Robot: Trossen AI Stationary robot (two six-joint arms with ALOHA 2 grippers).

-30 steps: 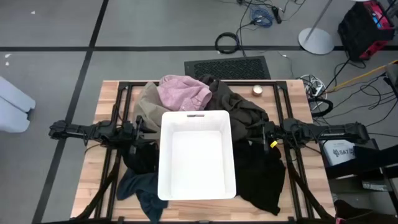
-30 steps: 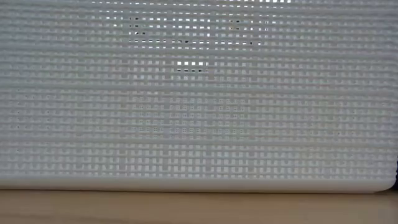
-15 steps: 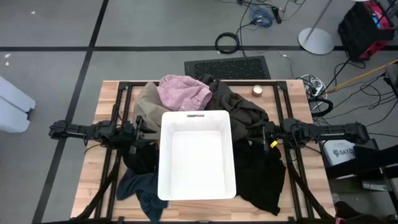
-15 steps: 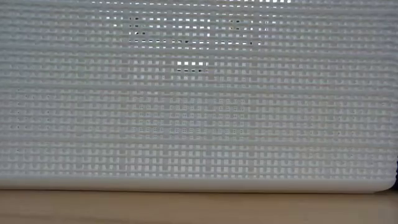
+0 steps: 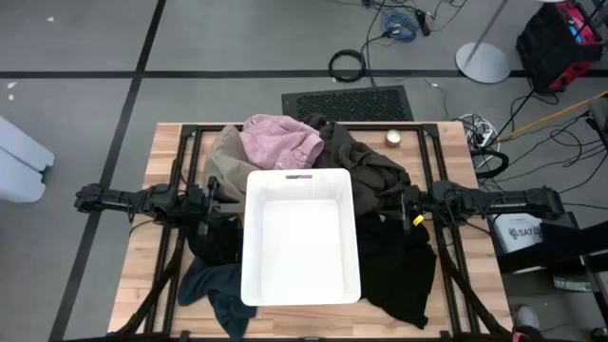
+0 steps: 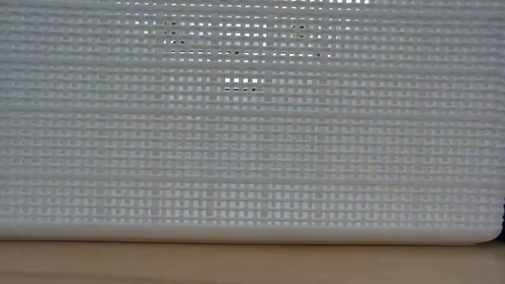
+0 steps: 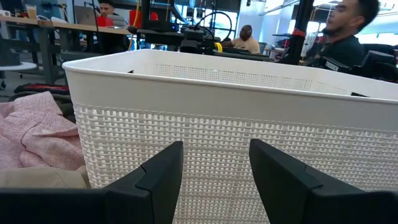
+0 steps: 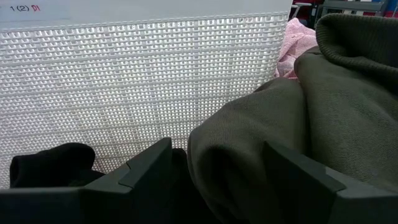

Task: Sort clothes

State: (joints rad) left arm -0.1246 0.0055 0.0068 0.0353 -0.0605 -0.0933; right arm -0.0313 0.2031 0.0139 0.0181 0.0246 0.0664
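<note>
**Sorting not begun: bin bare, clothes all around it**

High view. White bin (image 5: 302, 237) sits mid-worktop, reaching toward the near edge. Its floor shows bare; no garment inside that I can see. Clothes are heaped around it: pink garment (image 5: 279, 142) at the far edge, tan-beige garment (image 5: 226, 160) beside it toward the left, olive-brown garment (image 5: 366, 161) at the bin's far right corner, black garment (image 5: 399, 271) spread on the right side down to the near edge, another black piece (image 5: 217, 242) against the bin's left wall, teal-blue garment (image 5: 220, 290) at the near left. My left gripper (image 5: 211, 201) waits at the bin's left wall, my right gripper (image 5: 397, 201) at its right wall.

Low view. Only the bin's perforated wall, filling the picture above a strip of worktop (image 6: 237, 264). No cloth visible.

Left wrist view. My left fingers (image 7: 158, 177) stand apart, nothing between them, facing the bin wall. Pink cloth lies off to one side. People sit in the room beyond.

Right wrist view. My right fingers (image 8: 146, 168) are spread; olive-brown fabric bulges between them, but I see no clamp on it. Bin wall ahead, black cloth low beside it.

Judgement: nothing sorted, every garment left to move.
</note>
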